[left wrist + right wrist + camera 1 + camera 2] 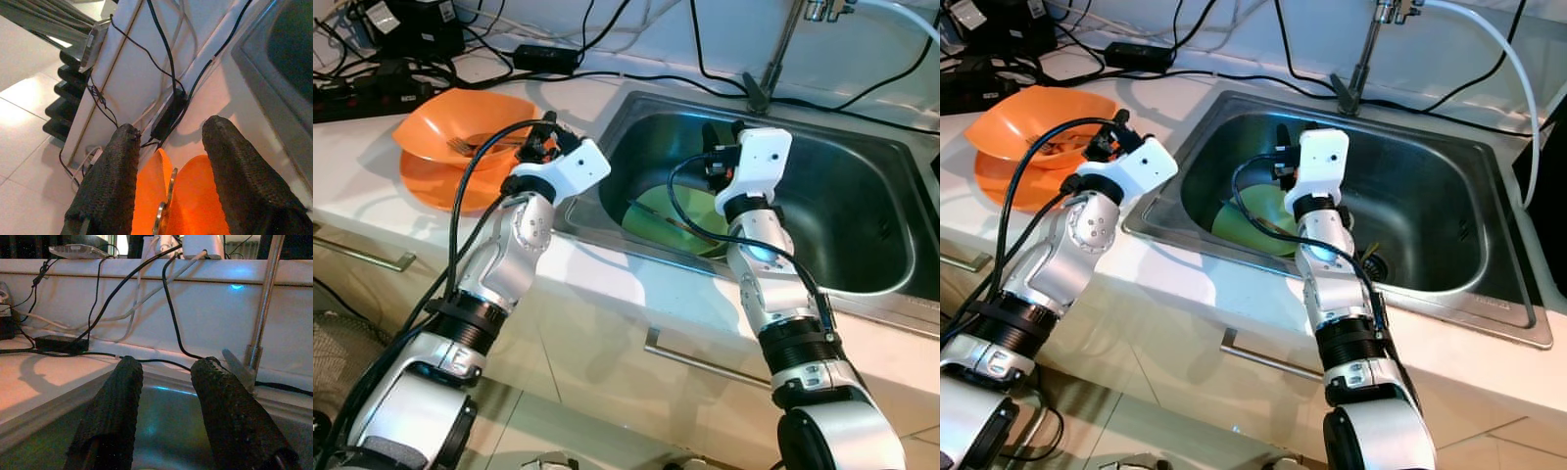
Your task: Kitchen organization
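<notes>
Left gripper (168, 161) hovers over the orange bowl (460, 132), fingers spread, empty, a fork (475, 145) lying inside. Right gripper (164, 396) hangs open over the sink (1430, 196), gripping nothing; a green plate (1253, 217), possibly tilted, rests below.

A white worktop (636, 279) runs across the scene, with a steel sink (1449, 186) set into it toward 3 o'clock. A tap (1363, 59) rises at 12 o'clock before a pale wall (146, 313) strung with black cables (636, 76). Cabinet fronts with metal handles (690, 357) sit below, above a light tiled floor (19, 117).
</notes>
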You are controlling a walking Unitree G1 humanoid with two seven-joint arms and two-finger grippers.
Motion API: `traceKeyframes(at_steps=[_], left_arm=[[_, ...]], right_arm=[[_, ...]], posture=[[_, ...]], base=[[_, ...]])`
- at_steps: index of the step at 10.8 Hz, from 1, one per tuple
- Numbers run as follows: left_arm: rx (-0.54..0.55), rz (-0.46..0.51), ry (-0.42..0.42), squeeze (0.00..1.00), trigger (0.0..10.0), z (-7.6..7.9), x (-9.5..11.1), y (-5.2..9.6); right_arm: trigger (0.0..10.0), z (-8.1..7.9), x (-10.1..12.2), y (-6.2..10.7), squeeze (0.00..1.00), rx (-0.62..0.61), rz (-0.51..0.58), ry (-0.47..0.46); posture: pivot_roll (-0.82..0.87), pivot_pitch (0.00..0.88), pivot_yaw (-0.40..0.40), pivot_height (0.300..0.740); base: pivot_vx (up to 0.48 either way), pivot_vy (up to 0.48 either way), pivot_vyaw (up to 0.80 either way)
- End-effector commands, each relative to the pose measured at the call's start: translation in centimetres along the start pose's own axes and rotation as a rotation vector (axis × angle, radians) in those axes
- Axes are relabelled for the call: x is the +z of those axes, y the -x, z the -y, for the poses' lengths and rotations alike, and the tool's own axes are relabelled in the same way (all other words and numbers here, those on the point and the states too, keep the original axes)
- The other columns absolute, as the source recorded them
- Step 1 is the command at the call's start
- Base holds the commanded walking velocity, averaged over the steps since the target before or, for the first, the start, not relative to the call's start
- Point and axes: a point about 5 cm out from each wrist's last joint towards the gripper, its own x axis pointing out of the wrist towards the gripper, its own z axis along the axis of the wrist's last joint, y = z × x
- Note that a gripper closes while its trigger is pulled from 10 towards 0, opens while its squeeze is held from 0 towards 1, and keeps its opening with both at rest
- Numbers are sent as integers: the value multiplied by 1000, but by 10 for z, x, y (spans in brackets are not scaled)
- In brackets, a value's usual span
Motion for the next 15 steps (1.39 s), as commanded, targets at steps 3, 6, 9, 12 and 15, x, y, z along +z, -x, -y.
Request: traceKeyframes(at_steps=[3,6,9,12,15], left_arm=[[15,-23,-39,0,10000,-2,-2,-2],[17,-52,-66,0,10000,-4,-6,-5],[5,-78,-91,0,10000,-6,-11,-17],[-9,-71,-78,0,0,-4,-12,-21],[-15,-62,-73,0,0,-3,-13,-22]], right_arm=[[10000,2,-2,1,0,-9,-19,9],[10000,1,-2,1,0,-8,-18,7],[10000,1,-2,0,0,-10,-18,9],[10000,2,-1,0,0,-13,-17,11],[10000,2,-2,-1,0,-13,-23,15]], posture=[[83,60,-30,740],[84,59,-29,740],[79,52,-26,740],[80,47,-25,740],[82,47,-25,740]], base=[[0,0,0],[0,0,0],[0,0,0],[0,0,0],[0,0,0]])
